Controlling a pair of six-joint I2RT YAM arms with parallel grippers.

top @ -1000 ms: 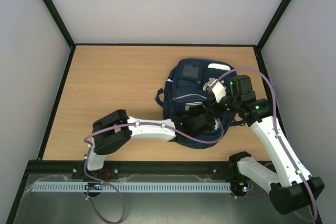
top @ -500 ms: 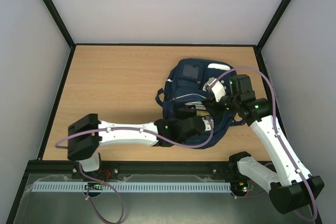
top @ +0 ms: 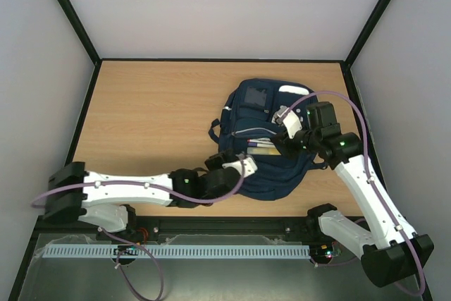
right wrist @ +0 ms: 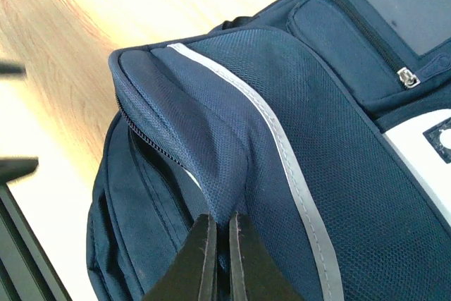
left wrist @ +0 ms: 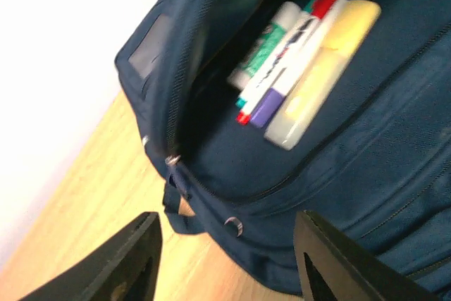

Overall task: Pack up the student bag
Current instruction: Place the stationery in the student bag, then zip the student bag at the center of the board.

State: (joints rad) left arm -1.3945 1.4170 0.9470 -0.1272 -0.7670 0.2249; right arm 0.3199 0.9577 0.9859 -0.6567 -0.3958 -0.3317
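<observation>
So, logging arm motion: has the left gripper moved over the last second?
Yes. The left gripper has backed out of the student bag, toward the left side of the table.

Left arm [top: 127, 189] and right arm [top: 368, 187] wear white shells, black joints, purple cables [top: 338, 94].

The student bag [top: 271, 170] lies right of centre on the worktop [top: 155, 118]; markers [left wrist: 296, 54] lie side by side inside its open compartment.
</observation>
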